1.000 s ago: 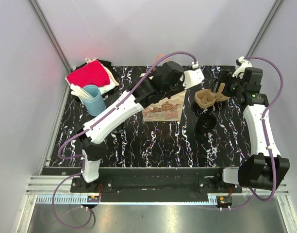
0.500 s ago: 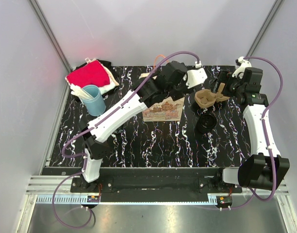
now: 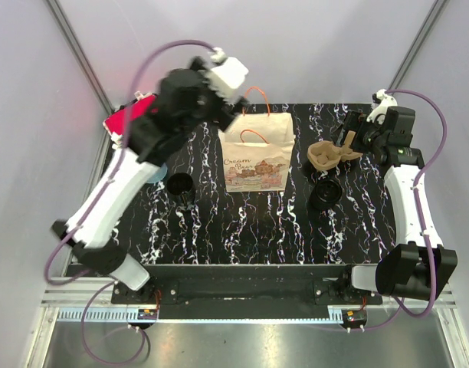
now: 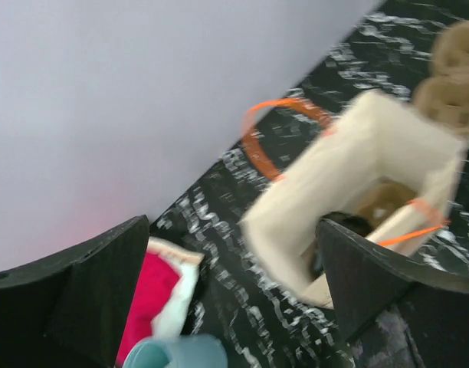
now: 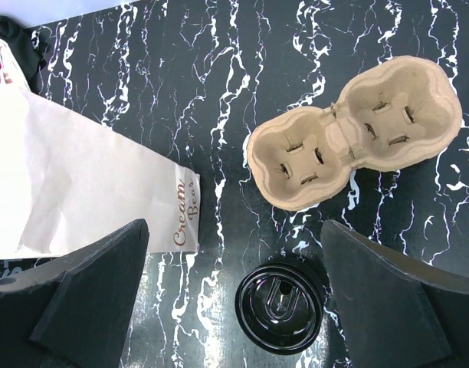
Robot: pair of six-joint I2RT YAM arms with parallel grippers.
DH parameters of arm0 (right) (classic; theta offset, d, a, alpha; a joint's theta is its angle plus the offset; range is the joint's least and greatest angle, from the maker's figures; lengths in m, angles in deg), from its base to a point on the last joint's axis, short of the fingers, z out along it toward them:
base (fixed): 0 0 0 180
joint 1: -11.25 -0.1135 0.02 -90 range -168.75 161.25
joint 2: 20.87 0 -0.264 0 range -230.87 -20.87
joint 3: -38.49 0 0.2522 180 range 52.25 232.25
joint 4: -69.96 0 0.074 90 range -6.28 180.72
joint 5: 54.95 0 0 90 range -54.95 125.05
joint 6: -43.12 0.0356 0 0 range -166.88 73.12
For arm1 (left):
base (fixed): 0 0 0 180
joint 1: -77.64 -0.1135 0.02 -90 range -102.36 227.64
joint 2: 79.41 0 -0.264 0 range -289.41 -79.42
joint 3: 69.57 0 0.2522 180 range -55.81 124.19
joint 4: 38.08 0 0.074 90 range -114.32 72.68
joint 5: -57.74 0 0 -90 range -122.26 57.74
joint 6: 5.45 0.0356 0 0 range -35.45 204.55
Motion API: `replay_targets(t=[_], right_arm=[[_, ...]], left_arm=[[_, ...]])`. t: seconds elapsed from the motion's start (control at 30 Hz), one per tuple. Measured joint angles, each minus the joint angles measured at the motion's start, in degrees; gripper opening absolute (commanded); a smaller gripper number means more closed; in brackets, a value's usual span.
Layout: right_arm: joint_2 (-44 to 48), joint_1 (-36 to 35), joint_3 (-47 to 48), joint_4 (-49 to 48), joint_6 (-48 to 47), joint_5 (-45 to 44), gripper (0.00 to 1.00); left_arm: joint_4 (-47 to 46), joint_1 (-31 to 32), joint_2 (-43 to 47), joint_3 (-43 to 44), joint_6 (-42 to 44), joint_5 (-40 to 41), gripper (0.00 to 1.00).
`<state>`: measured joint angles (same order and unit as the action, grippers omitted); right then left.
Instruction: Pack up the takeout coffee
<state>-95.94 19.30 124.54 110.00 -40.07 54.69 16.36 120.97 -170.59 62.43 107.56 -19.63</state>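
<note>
Coffee cup (image 3: pixel 325 194), black and lidded, stands upright on the table (image 3: pixel 242 222), just nearer than the pulp carrier (image 3: pixel 326 156) and right of the paper bag (image 3: pixel 254 159).

Left wrist view: left gripper (image 4: pixel 231 284) has its fingers spread wide, with nothing between them. The bag mouth gapes towards the camera. Something dark sits inside; cannot tell what.

Right wrist view: right gripper (image 5: pixel 234 284) is wide and empty, and hovers over the cup and carrier. Both carrier wells are empty.

Judgement: seat the cup in a well first. Grip the wall below the lid, squeeze lightly, keep it vertical and lower it straight. A hard pinch may pop the lid.
</note>
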Motion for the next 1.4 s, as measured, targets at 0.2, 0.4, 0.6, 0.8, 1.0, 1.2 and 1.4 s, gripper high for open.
replay_targets(t=[0.2,0.4,0.6,0.8,1.0,1.2,1.4], right_arm=[[0.00,0.00,0.00,-0.02,-0.04,0.74,1.00],[1.38,0.07,0.04,0.09,-1.68,0.85,1.00],[7.32,0.15,1.86,0.09,-5.81,0.87,1.00],[14.12,0.17,4.11,-0.72,-10.60,0.81,1.00],[15.98,0.17,8.61,-0.59,-12.37,-2.54,1.00],[16.06,0.22,12.17,1.05,-11.91,-9.20,1.00],[16.37,0.22,18.32,4.81,-10.38,-13.16,1.00]], left_arm=[[-3.58,-12.57,11.80,-10.49,-2.38,-3.10,0.99],[-7.52,-26.56,15.37,-21.66,-7.96,-11.28,0.99],[-7.41,-42.45,14.16,-27.15,-14.62,-23.67,0.99],[-10.32,-53.27,14.14,-31.56,-18.62,-36.06,0.99],[-15.65,-55.12,18.18,-40.46,-21.62,-38.05,0.99],[-20.83,-55.06,26.45,-45.07,-23.37,-38.18,0.99],[-21.14,-55.06,30.32,-38.29,-23.87,-39.60,0.99]])
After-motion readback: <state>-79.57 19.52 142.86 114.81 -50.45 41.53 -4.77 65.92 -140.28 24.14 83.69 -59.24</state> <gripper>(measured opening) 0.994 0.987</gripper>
